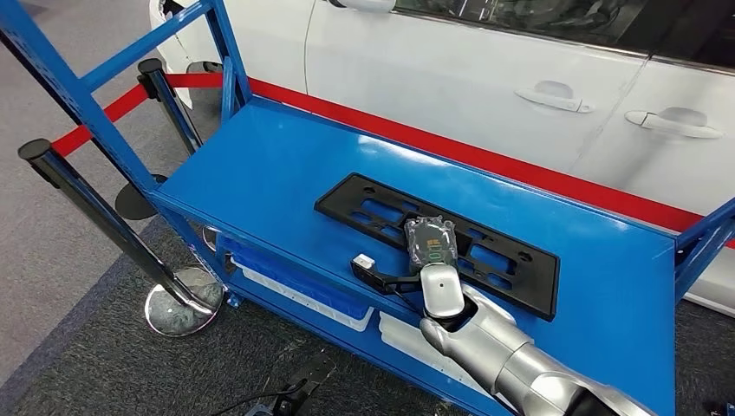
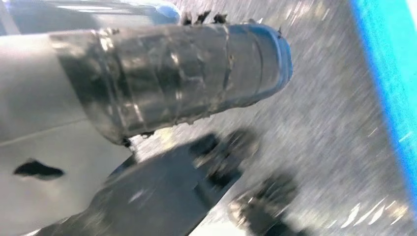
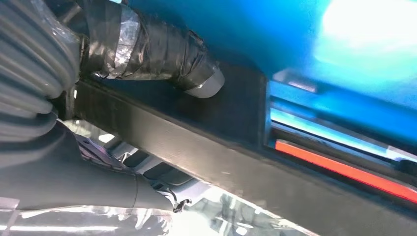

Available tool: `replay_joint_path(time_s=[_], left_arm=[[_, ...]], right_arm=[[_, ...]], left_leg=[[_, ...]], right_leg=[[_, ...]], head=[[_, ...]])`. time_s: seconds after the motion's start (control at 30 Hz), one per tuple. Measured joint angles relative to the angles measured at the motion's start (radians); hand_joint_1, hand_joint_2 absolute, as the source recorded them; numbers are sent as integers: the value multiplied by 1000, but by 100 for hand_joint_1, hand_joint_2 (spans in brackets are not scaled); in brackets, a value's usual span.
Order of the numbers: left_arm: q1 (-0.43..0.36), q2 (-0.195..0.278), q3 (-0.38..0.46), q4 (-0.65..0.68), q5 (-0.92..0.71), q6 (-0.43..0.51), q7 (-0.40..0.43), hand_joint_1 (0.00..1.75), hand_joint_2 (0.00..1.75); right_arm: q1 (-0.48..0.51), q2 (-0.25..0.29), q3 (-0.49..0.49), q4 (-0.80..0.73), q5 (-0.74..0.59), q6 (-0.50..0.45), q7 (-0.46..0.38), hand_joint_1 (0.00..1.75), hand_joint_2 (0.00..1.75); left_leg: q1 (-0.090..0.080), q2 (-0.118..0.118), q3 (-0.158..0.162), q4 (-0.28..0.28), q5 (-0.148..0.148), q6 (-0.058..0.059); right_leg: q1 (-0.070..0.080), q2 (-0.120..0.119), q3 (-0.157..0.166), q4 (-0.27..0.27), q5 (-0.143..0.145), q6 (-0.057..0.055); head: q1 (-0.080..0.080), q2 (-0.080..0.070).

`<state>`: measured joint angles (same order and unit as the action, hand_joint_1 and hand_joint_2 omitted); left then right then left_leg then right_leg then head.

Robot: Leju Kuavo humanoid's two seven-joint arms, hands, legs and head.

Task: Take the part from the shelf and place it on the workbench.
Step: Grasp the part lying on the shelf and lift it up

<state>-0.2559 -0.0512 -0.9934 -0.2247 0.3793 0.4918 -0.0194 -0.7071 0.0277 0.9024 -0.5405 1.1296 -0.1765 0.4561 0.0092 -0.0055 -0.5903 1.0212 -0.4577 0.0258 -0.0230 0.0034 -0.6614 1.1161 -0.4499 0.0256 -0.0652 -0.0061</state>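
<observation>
The part is a long black plastic frame (image 1: 381, 212) lying flat on the top of the blue shelf cart (image 1: 277, 165). My right hand (image 1: 431, 247) reaches over the frame's near edge at its middle, with the wrist camera sticking out to the left above the blue surface. In the right wrist view the taped thumb (image 3: 147, 54) lies across the black frame (image 3: 221, 147), and dark fingers (image 3: 98, 189) show on the frame's other side. The right hand is closed on the frame's edge. My left hand (image 2: 172, 83) hangs over blurred grey floor and holds nothing.
A white car (image 1: 485, 78) stands close behind the cart. A red belt (image 1: 121, 104) runs between black stanchion posts (image 1: 95, 212) at the left. Blue uprights (image 1: 95, 113) frame the cart's ends. Blue and white bins (image 1: 295, 290) sit on the lower level.
</observation>
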Motion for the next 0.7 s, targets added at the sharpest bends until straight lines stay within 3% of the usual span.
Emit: replay_joint_path(time_s=[0.07,0.2,0.27,0.33,0.37,0.4,0.43,0.47,0.53,0.57,0.7], left_arm=[[-1,0,0,0,-5,57,-29,0,0],[2,0,17,0,61,73,-42,0,0],[2,1,31,0,88,41,-59,0,87],[4,3,44,0,97,19,-79,0,175],[5,4,49,0,97,13,-89,0,175],[6,4,54,0,95,10,-98,0,175],[6,4,57,0,91,6,-105,0,175],[7,5,59,0,87,3,-111,0,175],[8,7,65,0,83,-3,-124,0,175],[10,7,68,0,82,-6,-132,0,175],[26,12,81,0,87,-14,-153,0,175]], right_arm=[[2,-3,-6,-7,-11,-22,-7,174,175],[10,-12,-20,-32,-54,-73,-58,171,175],[17,-19,-29,-55,-77,-109,-90,168,175],[28,-30,-37,-87,-95,-142,-109,168,175],[36,-38,-42,-106,-107,-157,-115,167,175],[45,-48,-48,-130,-120,-172,-117,167,175],[56,-59,-56,-159,-133,-186,-119,166,175],[67,-73,-65,-195,-143,-198,-121,166,175],[93,-105,-91,-285,-149,-219,-117,166,175],[109,-123,-108,-337,-144,-227,-113,166,175],[183,-188,-175,-537,-118,-230,-95,165,175]], left_leg=[[-4,-2,-8,13,-7,-10],[-3,-1,-17,31,-22,-25],[0,1,-52,110,-69,-33],[1,1,-109,235,-120,-38],[1,1,-130,277,-127,-38],[1,1,-135,284,-117,-37],[1,1,-121,253,-90,-33],[1,1,-90,190,-54,-28],[-3,0,-29,66,-13,-18],[-6,-1,-12,32,-7,-15],[-4,-1,-1,-2,2,2]], right_leg=[[1,3,21,-45,2,-9],[1,6,21,-48,2,-36],[-1,6,24,-50,2,-44],[2,6,25,-50,1,-49],[4,7,27,-50,1,-50],[6,8,30,-50,0,-51],[7,9,33,-50,-1,-51],[8,10,37,-50,-2,-51],[12,12,41,-51,-4,-47],[13,13,41,-54,-3,-42],[14,11,38,-59,-4,-18]], head=[[2,0],[0,0],[-4,0],[-6,0],[-6,0],[-6,0],[-6,0],[-6,0],[-6,0],[-5,0],[-4,0]])
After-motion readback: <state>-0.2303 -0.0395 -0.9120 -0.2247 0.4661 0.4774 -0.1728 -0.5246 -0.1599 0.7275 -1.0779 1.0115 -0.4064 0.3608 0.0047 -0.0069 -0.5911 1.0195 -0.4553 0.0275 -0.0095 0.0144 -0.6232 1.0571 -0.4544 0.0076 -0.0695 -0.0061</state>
